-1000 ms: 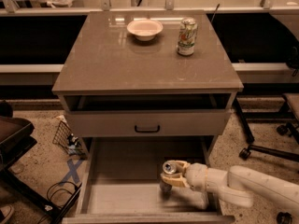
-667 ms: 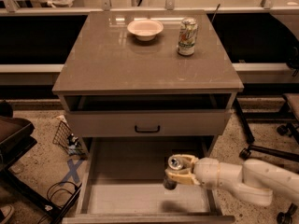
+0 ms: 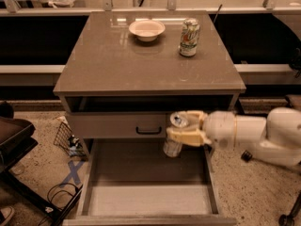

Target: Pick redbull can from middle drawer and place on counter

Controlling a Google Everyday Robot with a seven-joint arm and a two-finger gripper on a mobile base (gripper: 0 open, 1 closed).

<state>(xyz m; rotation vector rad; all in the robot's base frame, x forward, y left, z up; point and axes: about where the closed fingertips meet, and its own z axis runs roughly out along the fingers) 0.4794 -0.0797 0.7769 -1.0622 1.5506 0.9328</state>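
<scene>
The redbull can (image 3: pixel 174 134), slim with a shiny silver top, is held upright in my gripper (image 3: pixel 184 127), whose pale fingers (image 3: pixel 183 135) are shut around its upper body. The can hangs in the air above the right rear of the open middle drawer (image 3: pixel 141 173), in front of the drawer front above it. My white arm (image 3: pixel 254 133) reaches in from the right. The counter (image 3: pixel 141 55) is the glossy grey-brown top slab, higher than the can.
A white bowl (image 3: pixel 146 29) and a green-and-white soda can (image 3: pixel 189 37) stand at the back of the counter. A closed drawer front with a black handle (image 3: pixel 148 130) is right behind the gripper. A wire basket (image 3: pixel 66 138) and cables lie on the floor at left.
The gripper has lifted the redbull can up out of the middle drawer, from near the drawer floor to the height of the drawer front above.
</scene>
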